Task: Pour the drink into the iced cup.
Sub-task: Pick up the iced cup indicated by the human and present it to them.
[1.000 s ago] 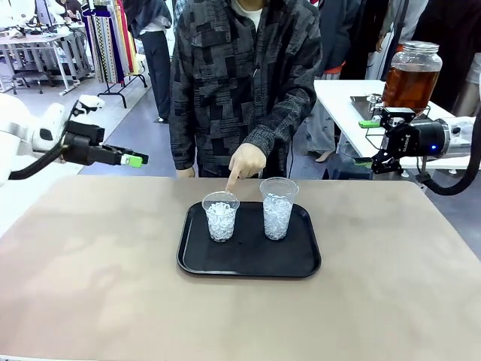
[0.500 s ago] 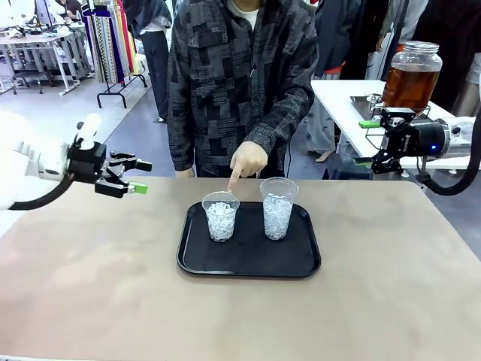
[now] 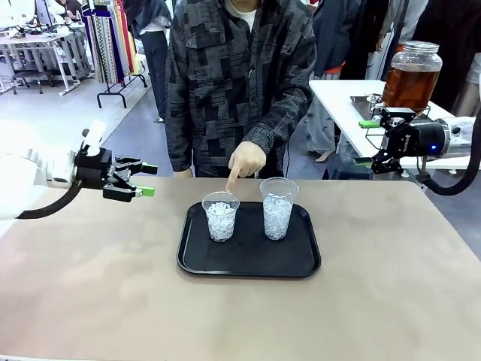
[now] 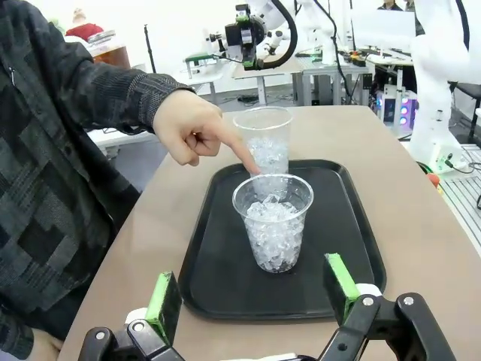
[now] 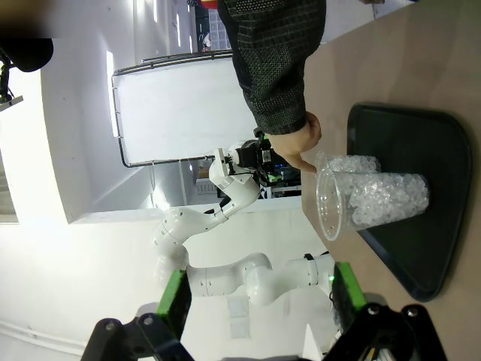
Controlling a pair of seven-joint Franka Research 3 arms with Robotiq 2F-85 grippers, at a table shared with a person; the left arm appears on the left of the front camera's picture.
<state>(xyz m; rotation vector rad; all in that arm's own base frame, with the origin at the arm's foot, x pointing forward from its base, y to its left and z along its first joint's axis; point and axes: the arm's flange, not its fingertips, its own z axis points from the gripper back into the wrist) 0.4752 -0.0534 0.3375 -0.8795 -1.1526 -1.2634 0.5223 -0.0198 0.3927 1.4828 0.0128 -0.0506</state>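
A person's hand (image 3: 246, 160) points at the shorter iced cup (image 3: 221, 216), leaving it open from above; bare table (image 3: 90, 263) flanks the tray (image 3: 248, 261).

One tray (image 3: 248, 263) holds two cups of ice, short cup (image 3: 221, 218) at nine o'clock, tall cup (image 3: 277, 210) at three. One jar (image 3: 411, 53) of drink (image 3: 409, 86) stands at two o'clock. One hand (image 3: 246, 160) points. Two pincers: left pincer (image 3: 147, 180), right pincer (image 5: 259, 289).
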